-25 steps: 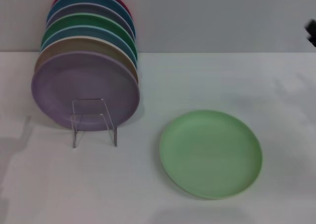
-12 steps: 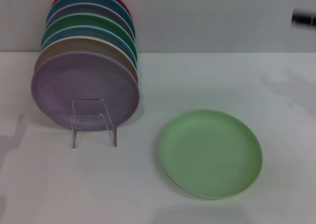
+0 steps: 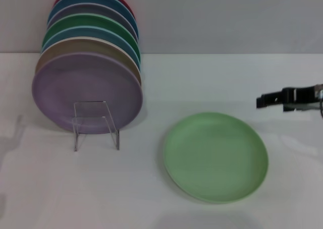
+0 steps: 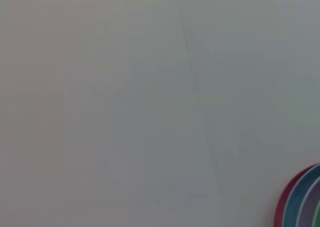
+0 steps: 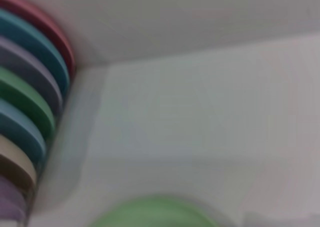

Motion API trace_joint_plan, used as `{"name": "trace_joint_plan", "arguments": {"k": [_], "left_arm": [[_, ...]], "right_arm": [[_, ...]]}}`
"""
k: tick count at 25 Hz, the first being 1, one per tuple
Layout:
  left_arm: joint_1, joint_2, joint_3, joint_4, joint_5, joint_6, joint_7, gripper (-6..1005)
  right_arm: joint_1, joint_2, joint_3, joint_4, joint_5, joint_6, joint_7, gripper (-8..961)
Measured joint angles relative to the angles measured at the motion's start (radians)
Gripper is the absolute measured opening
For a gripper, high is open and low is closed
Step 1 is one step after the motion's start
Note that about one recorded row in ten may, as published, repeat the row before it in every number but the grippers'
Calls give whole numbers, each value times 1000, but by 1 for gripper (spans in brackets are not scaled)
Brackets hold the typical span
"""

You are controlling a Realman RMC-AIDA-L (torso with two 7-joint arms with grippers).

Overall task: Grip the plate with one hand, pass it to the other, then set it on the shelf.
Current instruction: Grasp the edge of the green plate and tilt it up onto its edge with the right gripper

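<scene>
The light mint-green plate [image 3: 215, 157] lies flat on the white table, right of centre in the head view. Its far rim also shows in the right wrist view [image 5: 155, 213]. The clear plate rack [image 3: 96, 124] stands at the left, holding a row of upright plates with a purple plate [image 3: 86, 90] at the front. My right gripper [image 3: 248, 102], black and slim, reaches in from the right edge, above the table and just beyond the mint plate's far right rim, not touching it. My left gripper is out of view.
The upright plates in the rack [image 5: 25, 102] are red, blue, purple, green, teal and tan, standing against the grey back wall [image 3: 227, 17]. Their edges show in the left wrist view [image 4: 302, 199]. Bare white table [image 3: 212, 82] lies between the rack and the mint plate.
My right gripper has come down from the top right corner and in towards the mint plate's far right side. The plate and rack have not moved.
</scene>
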Motion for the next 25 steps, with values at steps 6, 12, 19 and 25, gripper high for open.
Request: {"name": "trace_joint_plan", "arguments": {"k": [6, 12, 19, 25], "left_arm": [[-5, 0, -8, -1, -1, -2, -1, 785], [-13, 0, -10, -1, -1, -5, -1, 785], [-20, 0, -9, -1, -1, -5, -2, 785], [-27, 0, -9, -1, -1, -5, -2, 785]], "right_arm": [[68, -10, 7, -154, -62, 24, -9, 751], [128, -19, 3, -266, -92, 11, -19, 738], [176, -27, 0, -354, -89, 6, -26, 723], [188, -28, -3, -379, -85, 14, -27, 711]]}}
